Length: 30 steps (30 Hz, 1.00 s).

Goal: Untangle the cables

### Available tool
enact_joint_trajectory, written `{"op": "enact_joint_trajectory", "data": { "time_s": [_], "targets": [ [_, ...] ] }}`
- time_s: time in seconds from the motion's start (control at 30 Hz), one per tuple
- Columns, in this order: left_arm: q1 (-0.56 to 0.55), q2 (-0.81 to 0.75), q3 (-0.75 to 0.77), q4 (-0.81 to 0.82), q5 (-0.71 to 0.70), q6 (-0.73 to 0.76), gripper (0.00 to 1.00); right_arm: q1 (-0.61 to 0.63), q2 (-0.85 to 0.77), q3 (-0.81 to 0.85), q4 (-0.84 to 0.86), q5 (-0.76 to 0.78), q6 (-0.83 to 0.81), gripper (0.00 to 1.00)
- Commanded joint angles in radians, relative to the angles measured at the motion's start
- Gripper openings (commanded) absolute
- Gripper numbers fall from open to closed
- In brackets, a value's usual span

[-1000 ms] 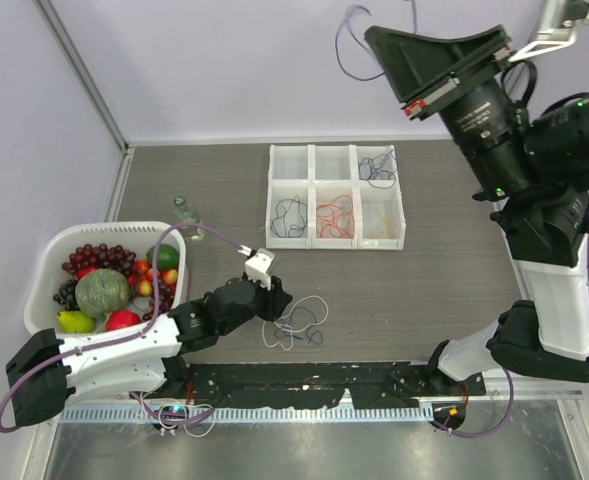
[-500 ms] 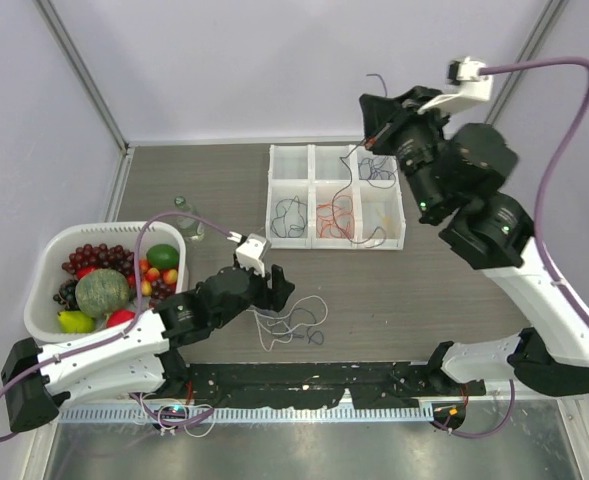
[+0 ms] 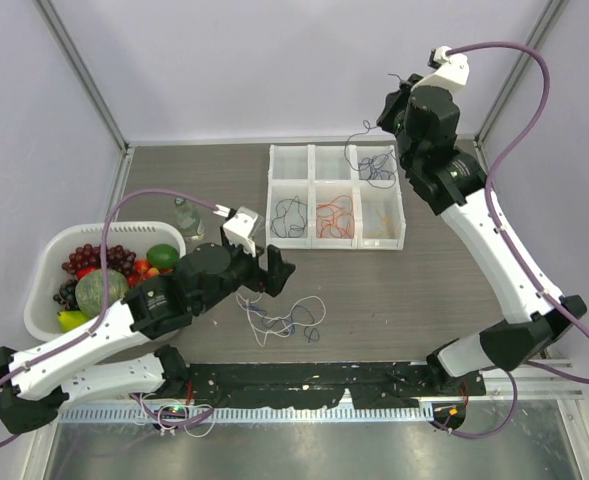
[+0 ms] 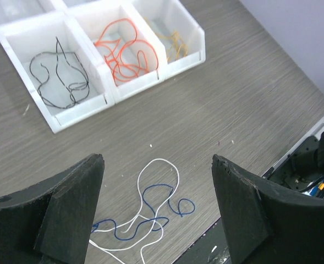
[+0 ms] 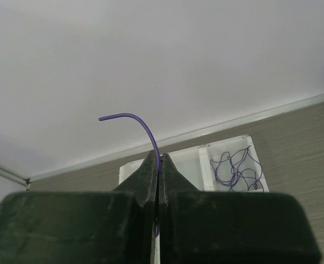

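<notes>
A white cable (image 3: 309, 305) and a blue cable (image 3: 274, 320) lie tangled on the table in front of the bin; the left wrist view shows the white loop (image 4: 175, 170) crossing the blue one (image 4: 162, 190). My left gripper (image 3: 274, 275) is open and empty, just left of and above the tangle (image 4: 157, 159). My right gripper (image 3: 389, 112) is raised behind the bin's back right corner and is shut on a purple cable (image 3: 352, 150), whose end curls out above the tips (image 5: 145, 129). The rest of that strand hangs from the gripper down to the bin's back right compartment.
A white six-compartment bin (image 3: 311, 196) holds a black cable (image 3: 292, 215), a red-orange cable (image 3: 336, 215), a yellow cable (image 3: 379, 225) and purple cables (image 3: 379, 170). A fruit basket (image 3: 49, 250) stands at the left, with a small glass bottle (image 3: 186, 215) beside it.
My right arm swung back and down with the purple cable, bringing the strand from across the bin to its back right corner. My left gripper rose away from the tangle.
</notes>
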Motion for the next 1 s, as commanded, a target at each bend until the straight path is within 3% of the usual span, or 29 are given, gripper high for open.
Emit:
{"op": "enact_joint_trajectory", "data": {
  "time_s": [0.0, 0.57, 0.97],
  "targets": [
    [0.003, -0.019, 0.096, -0.056, -0.018, 0.05, 0.83, -0.085, 0.087, 0.022, 0.095, -0.055, 0.029, 0.01],
    [0.003, -0.025, 0.127, -0.087, -0.036, 0.11, 0.84, -0.238, 0.322, 0.126, 0.127, -0.113, -0.017, 0.01],
    [0.008, 0.015, 0.161, -0.122, -0.034, 0.128, 0.84, -0.297, 0.452, 0.072, 0.215, -0.17, 0.003, 0.01]
  ]
}}
